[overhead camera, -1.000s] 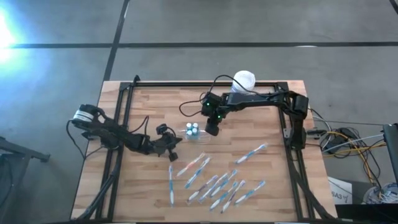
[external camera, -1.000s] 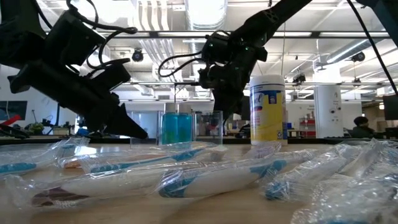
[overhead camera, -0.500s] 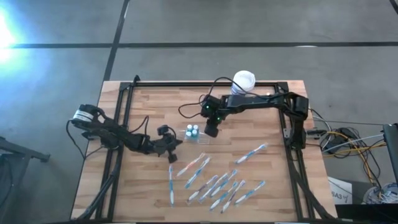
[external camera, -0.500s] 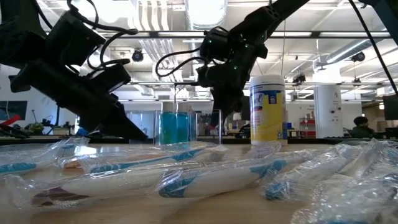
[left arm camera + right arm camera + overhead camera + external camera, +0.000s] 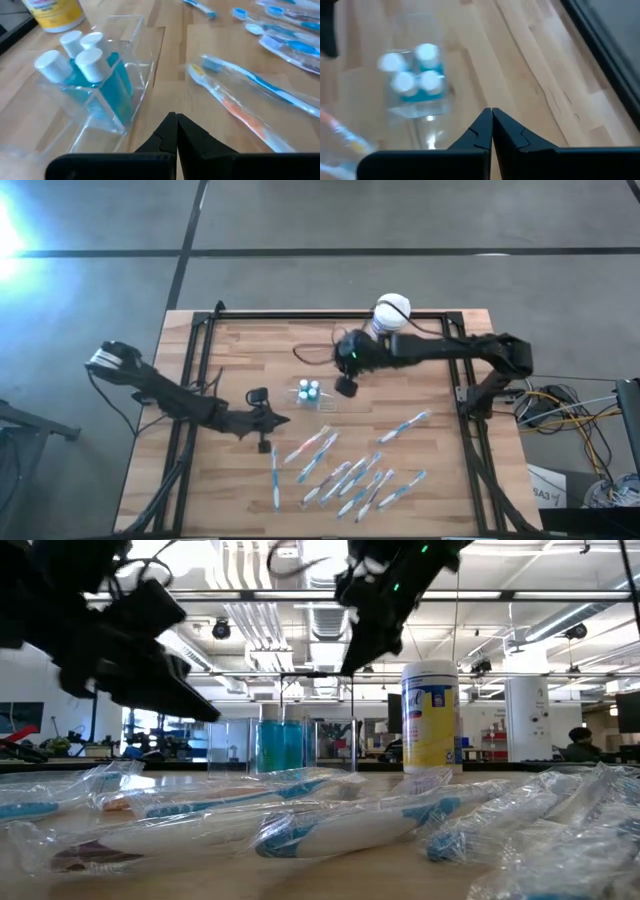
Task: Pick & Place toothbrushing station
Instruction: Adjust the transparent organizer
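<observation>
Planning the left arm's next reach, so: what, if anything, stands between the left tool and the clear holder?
Nothing visible does. The left tool, shut, points toward the clear holder across bare wood. The nearest wrapped toothbrush lies off to one side, and the yellow-labelled canister stands beyond the holder.

Both arms reach inward over the table, left gripper (image 5: 268, 423) and right gripper (image 5: 346, 386) closed, empty.

canister (image 5: 52, 12) cut off, holder (image 5: 415, 75) blurred
</observation>
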`<state>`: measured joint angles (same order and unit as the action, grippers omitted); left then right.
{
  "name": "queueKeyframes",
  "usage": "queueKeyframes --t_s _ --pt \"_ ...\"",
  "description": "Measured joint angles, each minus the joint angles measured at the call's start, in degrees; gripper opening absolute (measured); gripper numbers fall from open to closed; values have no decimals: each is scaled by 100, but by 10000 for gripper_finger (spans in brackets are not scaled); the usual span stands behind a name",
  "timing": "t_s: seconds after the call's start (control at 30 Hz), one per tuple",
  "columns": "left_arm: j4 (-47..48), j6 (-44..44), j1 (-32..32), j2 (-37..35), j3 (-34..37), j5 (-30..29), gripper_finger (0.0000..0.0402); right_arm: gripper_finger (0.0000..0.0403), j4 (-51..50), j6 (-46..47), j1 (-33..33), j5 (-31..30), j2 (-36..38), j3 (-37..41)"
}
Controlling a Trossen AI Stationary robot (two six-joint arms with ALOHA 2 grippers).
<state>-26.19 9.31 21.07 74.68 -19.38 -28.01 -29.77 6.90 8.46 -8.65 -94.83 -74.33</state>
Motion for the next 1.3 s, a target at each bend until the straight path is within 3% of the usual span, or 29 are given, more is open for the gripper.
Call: queueKeyframes --t_s 0.2,0.4,0.57,0.83,0.97,1.3 --pt "1615 760 525 -1002 61 -1465 4 8 1284 423 -1107 -432 671 1095" --pt "1532 1389 503 -1364 403 -1687 3 8 3594 954 -2008 -973 804 2451" --pt "1570 2101 323 -1385 676 -1968 2 8 5114 1391 -2257 -1091 339 2898" --pt "1580 2609 -213 -1322 868 -1996 3 8 5144 1856 -2265 -1086 -610 2747" --pt "1578 2600 -459 -1236 861 -1742 3 8 5146 1879 -2193 -1088 -923 2611" --pt "1245 2312 -669 -909 744 -1138 2 8 5007 2245 -1899 -1553 -1184 2540"
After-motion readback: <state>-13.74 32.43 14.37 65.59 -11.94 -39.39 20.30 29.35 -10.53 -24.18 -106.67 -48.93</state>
